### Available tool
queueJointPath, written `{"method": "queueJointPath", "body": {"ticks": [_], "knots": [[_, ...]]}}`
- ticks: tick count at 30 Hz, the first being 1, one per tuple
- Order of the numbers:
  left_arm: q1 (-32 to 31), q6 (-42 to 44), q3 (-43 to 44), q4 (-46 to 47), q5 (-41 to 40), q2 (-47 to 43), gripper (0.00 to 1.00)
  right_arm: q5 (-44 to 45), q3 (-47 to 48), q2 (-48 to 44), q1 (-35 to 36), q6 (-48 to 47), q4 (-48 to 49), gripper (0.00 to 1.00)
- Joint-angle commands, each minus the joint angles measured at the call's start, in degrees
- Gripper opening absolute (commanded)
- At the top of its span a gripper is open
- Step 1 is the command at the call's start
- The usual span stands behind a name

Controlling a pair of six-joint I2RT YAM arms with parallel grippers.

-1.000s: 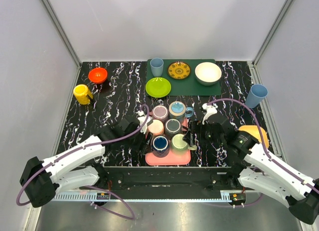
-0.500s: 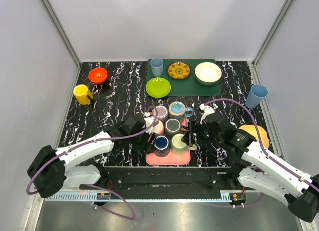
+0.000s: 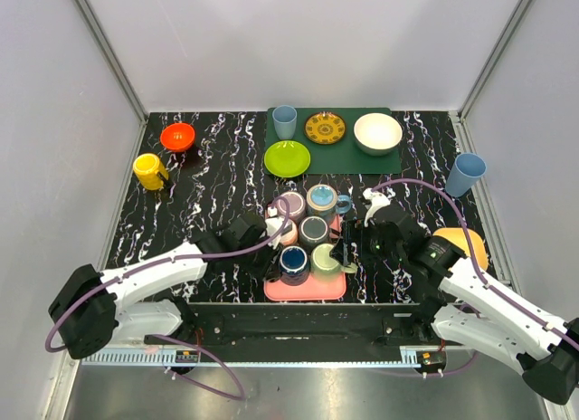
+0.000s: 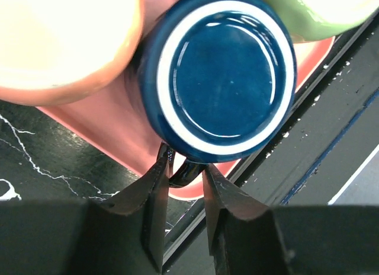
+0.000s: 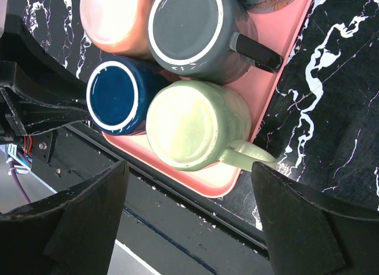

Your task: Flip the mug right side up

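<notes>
A dark blue mug (image 3: 292, 260) stands upside down at the front left of the pink tray (image 3: 308, 290), its white-ringed base facing up in the left wrist view (image 4: 225, 73). My left gripper (image 3: 276, 249) is at the mug's left side. In the left wrist view the gripper (image 4: 185, 168) has its fingers closed on the mug's dark handle (image 4: 183, 173). My right gripper (image 3: 346, 248) is wide open and empty. In the right wrist view it (image 5: 188, 168) hovers over an upside-down light green mug (image 5: 189, 124), and the blue mug (image 5: 118, 96) is to the left.
Peach (image 3: 283, 232), grey (image 3: 313, 230), pink (image 3: 291, 205) and light blue (image 3: 321, 199) mugs crowd the tray. A yellow mug (image 3: 149, 171) and orange bowl (image 3: 177, 136) sit far left. A green mat (image 3: 348, 157) holds a cup, plates and a white bowl. A blue cup (image 3: 465, 174) stands right.
My left arm has moved right to the tray's front left and its fingers have closed around the blue mug's handle. The right arm has barely moved.
</notes>
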Motion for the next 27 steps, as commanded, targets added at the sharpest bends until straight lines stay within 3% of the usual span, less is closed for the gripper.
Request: {"method": "queueJointPath", "body": {"ticks": [1, 3, 4, 8, 17, 24, 27], "knots": [[-1.08, -0.66, 0.86, 3.85, 1.49, -2.27, 0.29, 0.17, 2.47, 0.0, 0.33, -0.29, 0.52, 0.9], [-1.43, -0.48, 0.95, 3.5, 1.32, -2.54, 0.29, 0.26, 2.29, -0.09, 0.24, -0.29, 0.52, 0.9], [-1.52, -0.39, 0.95, 3.49, 1.05, -2.45, 0.37, 0.43, 2.29, -0.09, 0.33, -0.12, 0.52, 0.9], [-1.43, 0.13, 1.39, 3.32, -0.53, -0.7, 0.48, 0.61, 1.94, -0.09, 0.24, 0.15, 0.52, 0.9], [-1.52, 0.92, 2.18, 3.14, -3.34, 3.0, 0.5, 1.14, 1.33, -0.88, 0.33, 0.5, -0.18, 0.9], [-1.69, 1.28, 2.18, 3.93, -3.34, 3.26, 0.38, 1.14, 0.8, -0.61, 0.33, 0.67, 0.34, 0.9], [-1.87, 1.45, 2.18, 4.2, -3.25, 3.61, 0.27, 1.05, 0.62, -0.61, 0.24, 0.67, 0.35, 0.91]]}}
